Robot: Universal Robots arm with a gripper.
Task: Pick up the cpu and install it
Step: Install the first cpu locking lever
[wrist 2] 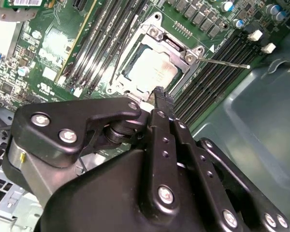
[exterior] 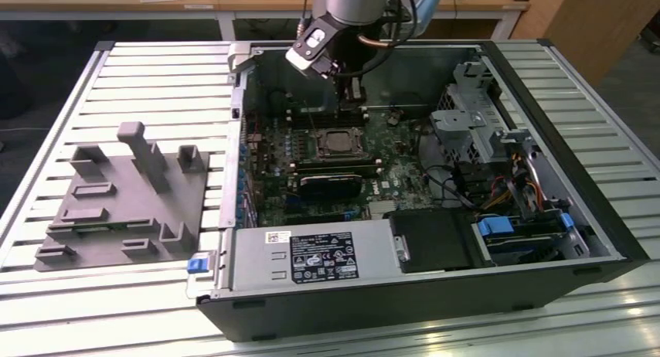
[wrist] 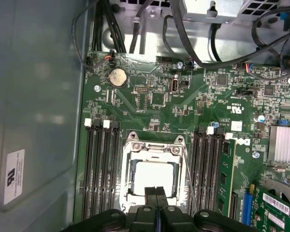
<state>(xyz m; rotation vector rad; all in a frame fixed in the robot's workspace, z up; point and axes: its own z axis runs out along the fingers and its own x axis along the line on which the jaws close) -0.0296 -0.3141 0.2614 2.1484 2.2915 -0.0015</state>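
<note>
The cpu lies flat in the motherboard socket, its pale silver top showing inside the metal socket frame in both wrist views. My gripper hangs inside the open computer case just above the socket's far edge. Its two black fingers are pressed together, shut with nothing between them, and their tips overlap the edge of the cpu in both wrist views. A thin socket lever wire sticks out beside the frame.
A grey plastic holder block stands on the slatted table at the exterior view's left. In the case are memory slots, a power supply, a drive cage and bundled cables.
</note>
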